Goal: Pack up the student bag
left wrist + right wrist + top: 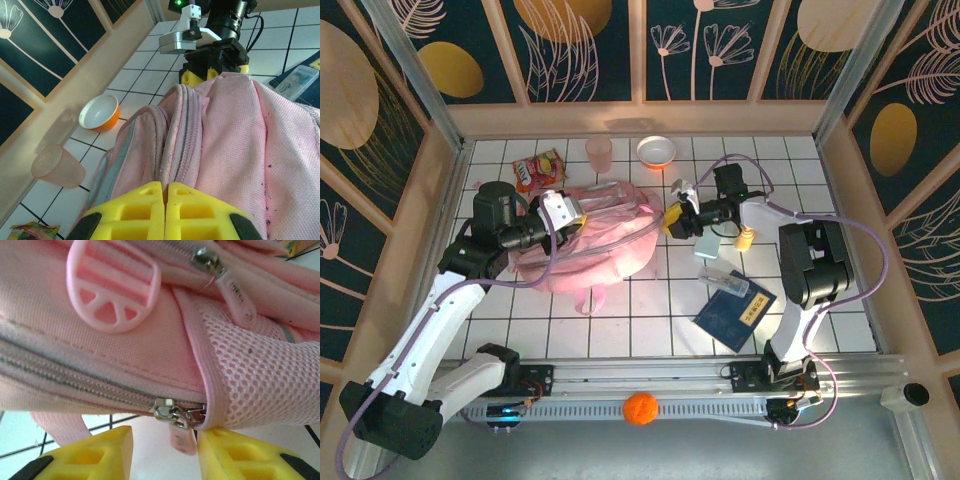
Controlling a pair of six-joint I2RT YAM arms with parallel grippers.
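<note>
A white tiled table [620, 330] is seen, walled by dark panels painted with pale leaves. The student bag [605, 245] is laid slumped on its left half, between the two grippers. The left gripper [165, 187] is found shut, its yellow pads pressed together with no gap. A zipped seam of the bag rises directly ahead of the tips, and whether a fold of cloth is pinched cannot be told. The right gripper [165, 435] is held partly open. Its fingers stand apart on either side of a pink zip pull [182, 440], which hangs from a metal slider [170, 412] just above the gap, and no clamping on the pull is shown. Behind the right gripper, toward its arm's base, a blue book [733, 310] and a clear case [725, 282] are left on the tiles.

The bag is judged light, soft and limp: woven cloth and mesh that will sag and bunch rather than keep shape. For opening, hold is best taken at the pull tab, with the fabric beside the zip track pinned by the other gripper so that the slider can run. The small tab may slip from the pads if it is caught near its end.
</note>
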